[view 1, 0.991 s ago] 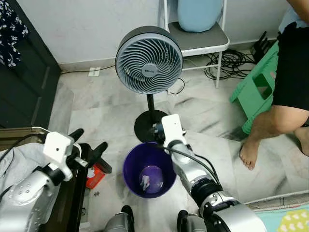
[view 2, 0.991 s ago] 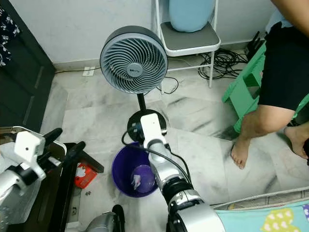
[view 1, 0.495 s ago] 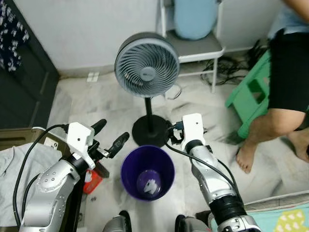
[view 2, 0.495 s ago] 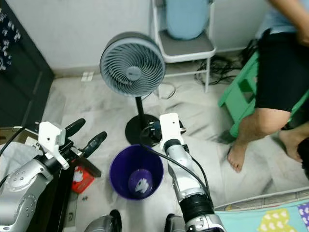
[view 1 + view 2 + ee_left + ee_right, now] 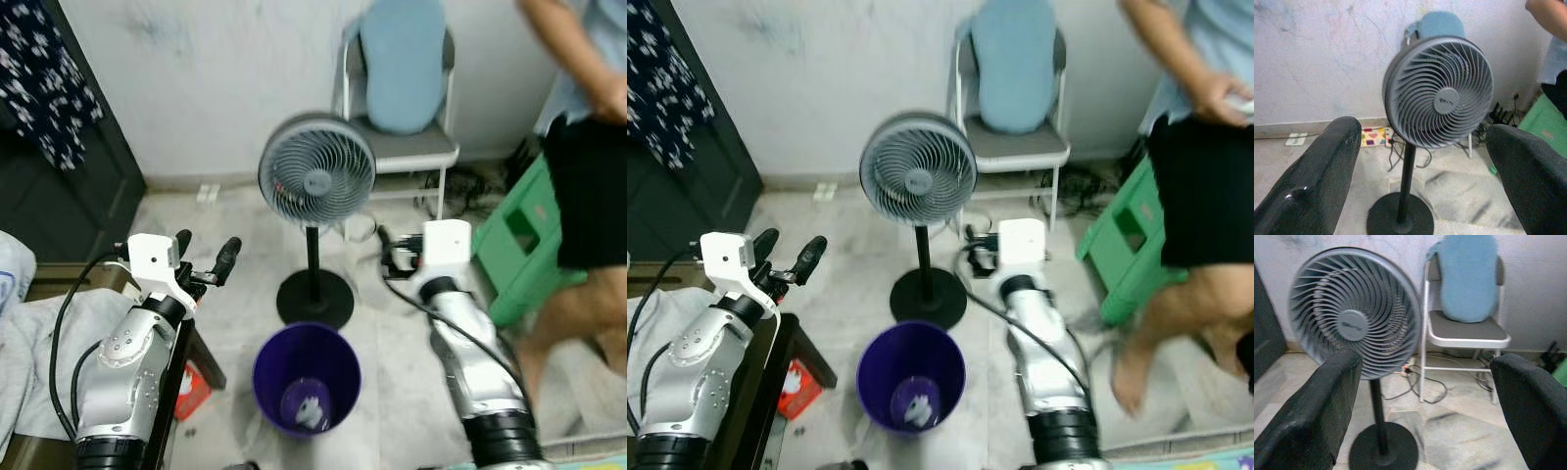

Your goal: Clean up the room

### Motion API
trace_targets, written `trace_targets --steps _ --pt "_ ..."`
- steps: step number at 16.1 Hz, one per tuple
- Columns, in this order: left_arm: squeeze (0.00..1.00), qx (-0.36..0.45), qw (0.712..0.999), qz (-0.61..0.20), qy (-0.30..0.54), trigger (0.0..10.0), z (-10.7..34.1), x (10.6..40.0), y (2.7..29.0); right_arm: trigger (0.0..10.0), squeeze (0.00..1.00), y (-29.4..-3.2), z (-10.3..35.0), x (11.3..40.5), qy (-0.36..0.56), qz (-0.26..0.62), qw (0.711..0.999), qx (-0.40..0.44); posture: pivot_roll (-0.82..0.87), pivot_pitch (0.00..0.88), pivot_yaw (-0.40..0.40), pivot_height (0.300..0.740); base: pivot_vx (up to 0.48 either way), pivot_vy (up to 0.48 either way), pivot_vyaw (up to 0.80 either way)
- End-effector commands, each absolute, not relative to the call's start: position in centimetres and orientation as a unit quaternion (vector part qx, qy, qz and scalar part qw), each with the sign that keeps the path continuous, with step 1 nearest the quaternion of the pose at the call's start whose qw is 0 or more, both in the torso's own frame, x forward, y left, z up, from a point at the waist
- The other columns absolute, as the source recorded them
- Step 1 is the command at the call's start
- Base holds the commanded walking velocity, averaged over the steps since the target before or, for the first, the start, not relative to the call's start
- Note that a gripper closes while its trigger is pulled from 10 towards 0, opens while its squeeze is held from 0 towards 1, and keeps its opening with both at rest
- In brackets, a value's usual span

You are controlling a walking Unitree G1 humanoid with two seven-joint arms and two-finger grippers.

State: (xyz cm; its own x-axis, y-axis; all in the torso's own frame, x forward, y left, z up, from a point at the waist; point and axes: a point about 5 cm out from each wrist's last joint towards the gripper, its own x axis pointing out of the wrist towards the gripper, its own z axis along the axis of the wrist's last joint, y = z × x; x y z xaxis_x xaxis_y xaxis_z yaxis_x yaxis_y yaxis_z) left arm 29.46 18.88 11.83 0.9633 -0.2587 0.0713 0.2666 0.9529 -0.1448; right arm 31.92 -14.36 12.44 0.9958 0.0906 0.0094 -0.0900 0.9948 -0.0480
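**Kid:** Bin first! Where is that round purple plastic bin?

**Me:** It sits low in the middle of my left eye view, on the pale marble floor, right in front of my feet. Some small bits of white trash lie at the bottom of it. I think it stands there so I can drop rubbish straight down into it.

**Kid:** What are your hands doing?

**Me:** My left gripper is up at the middle left of that view. Its two black fingers are spread wide and hold nothing. My right gripper is up at the middle right. Its fingers are spread wide too, with nothing between them.

**Kid:** Why are they up like that?

**Me:** I guess my hands are free and ready, waiting for the next thing to pick up.

**Kid:** What is that tall thing?

**Me:** That is a grey round fan on a black pole and base. It stands just behind the bin, in the middle of the view, between my two arms.

**Kid:** Anything left to tidy?

**Me:** A small red packet lies on the floor at the lower left, near the bin. It may be next. A person's leg is at the far right, so I should move with care.
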Motion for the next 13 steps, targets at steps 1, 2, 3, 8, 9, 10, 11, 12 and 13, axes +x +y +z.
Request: trace_targets --steps 1,2,3,8,9,10,11,12,13 --pt "0.00 -0.074 0.990 -0.116 -0.028 10.0 11.7 29.6 19.3 10.0 0.60 -14.8 12.3 31.6 0.001 0.046 0.999 -0.023 -0.10 0.000 0.041 0.740 0.000 0.000 0.00" --pt "0.00 -0.076 0.991 -0.107 -0.028 10.0 11.4 29.4 19.6 10.0 0.00 -15.8 12.2 31.4 0.003 0.038 0.999 -0.034 -0.10 0.000 0.041 0.740 0.000 0.000 0.00" --pt "0.00 -0.075 0.992 -0.103 -0.025 10.0 11.0 29.1 20.0 10.0 0.00 -16.9 12.2 31.3 0.003 0.027 0.999 -0.042 -0.10 0.000 0.042 0.740 0.000 0.000 0.00" --pt "0.00 -0.065 0.994 -0.087 0.014 10.0 8.4 25.1 22.2 10.0 0.00 -20.4 10.3 27.9 0.023 -0.008 0.997 -0.076 -0.10 0.000 0.022 0.740 0.000 0.000 0.00" --pt "0.00 -0.063 0.995 -0.081 0.021 10.0 7.9 24.3 22.4 10.0 0.00 -20.8 9.7 26.9 0.035 -0.005 0.996 -0.083 -0.10 0.000 0.015 0.740 0.000 0.000 0.00" --pt "0.00 -0.063 0.995 -0.077 0.025 10.0 7.6 23.6 22.6 10.0 0.00 -21.0 9.3 26.2 0.044 -0.001 0.995 -0.085 -0.10 0.000 0.010 0.740 0.000 0.000 0.00" --pt "0.00 -0.067 0.995 -0.070 0.029 10.0 7.4 23.0 22.5 10.0 0.00 -21.3 8.9 25.4 0.053 0.001 0.994 -0.092 -0.10 0.000 -0.001 0.740 0.000 0.000 0.00" --pt "0.00 -0.069 0.995 -0.067 0.028 10.0 7.5 23.0 22.5 10.0 0.00 -21.3 9.0 25.5 0.054 0.001 0.994 -0.094 -0.10 0.000 -0.003 0.740 0.000 0.000 0.00" --pt "0.00 -0.070 0.995 -0.066 0.025 10.0 7.7 23.2 22.4 10.0 0.00 -21.1 9.2 25.6 0.051 0.002 0.994 -0.094 -0.10 0.000 -0.005 0.740 0.000 0.000 0.00"
